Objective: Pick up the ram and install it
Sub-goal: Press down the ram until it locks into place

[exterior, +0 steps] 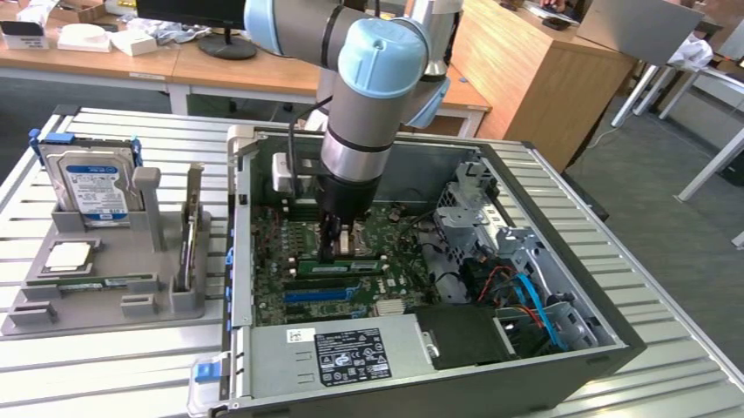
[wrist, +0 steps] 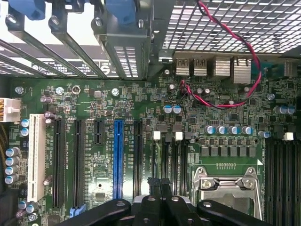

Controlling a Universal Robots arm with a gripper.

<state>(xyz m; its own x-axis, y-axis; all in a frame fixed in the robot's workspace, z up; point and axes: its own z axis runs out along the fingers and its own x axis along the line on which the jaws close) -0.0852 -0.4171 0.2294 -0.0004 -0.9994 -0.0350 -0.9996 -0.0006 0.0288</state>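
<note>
**Ram seated on the motherboard, tool pressing at it**

The ram [exterior: 337, 266], a long, thin green circuit-board stick with dark chips and a white label, lies along a memory slot on the green motherboard [exterior: 305, 300] inside the open black computer case [exterior: 546, 348]. It sits level, so I judge it already placed in the slot. The black tool [exterior: 338, 248] stands upright directly over its middle, fingers clenched together with nothing between them; that posture fits pushing the stick down, not carrying it. In the wrist view the closed tool [wrist: 160, 188] hovers just above the dark memory slots [wrist: 171, 160], beside the silver processor socket [wrist: 225, 186].

On the exterior view's left, a grey plastic parts holder [exterior: 104, 296] on the slatted metal counter [exterior: 117, 131] keeps 1 more green stick [exterior: 190, 222] upright, near a blue-labelled hard drive [exterior: 93, 187].
</note>
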